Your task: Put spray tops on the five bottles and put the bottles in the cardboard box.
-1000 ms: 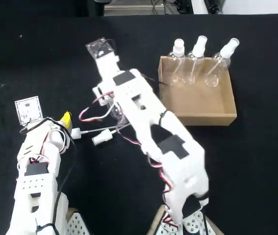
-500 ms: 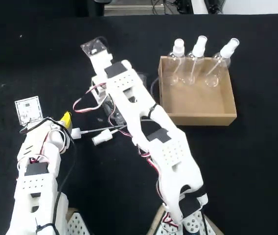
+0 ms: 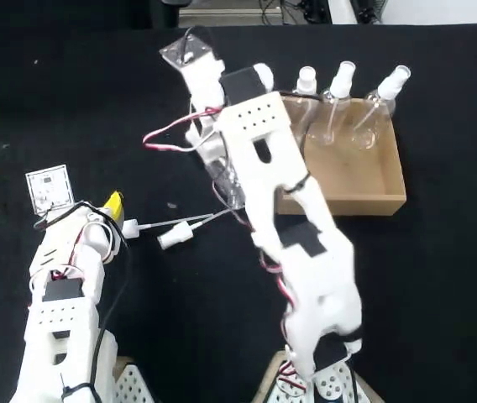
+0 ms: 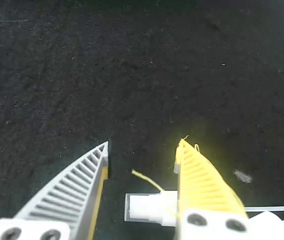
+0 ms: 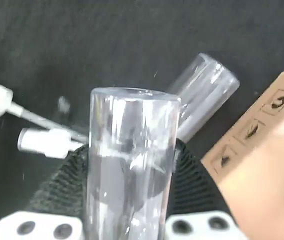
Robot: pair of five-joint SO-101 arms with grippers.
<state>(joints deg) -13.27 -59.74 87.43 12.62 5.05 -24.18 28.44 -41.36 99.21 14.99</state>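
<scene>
**Bottle held beside the box, tops lying on its far side**

Bottle (image 5: 132, 125), clear and with no top on it, is clamped between the fingers of the right end effector (image 5: 131, 160). It is just beside the box (image 3: 339, 204), off the wall that faces the spray tops. Its long axis runs across the fingers. I cannot tell which end is the mouth.

A second bottle (image 5: 202, 92) lies on the worktop (image 3: 440, 277) near the box. Three capped bottles (image 3: 332, 105) stand inside the box, against its far wall.

Both tops lie well away from the box, beyond the held bottle, with their thin tubes pointing back toward the box. The left end effector (image 4: 144, 144) is spread open over the spray top (image 4: 149, 207). That top's head touches the yellow finger (image 4: 202, 185) but is not pinched. The other top (image 3: 175, 238) lies just beside it, nearer the box.

The left arm is much the nearer to the tops. The next move likely depends on lining a tube up with the held bottle's axis.
</scene>
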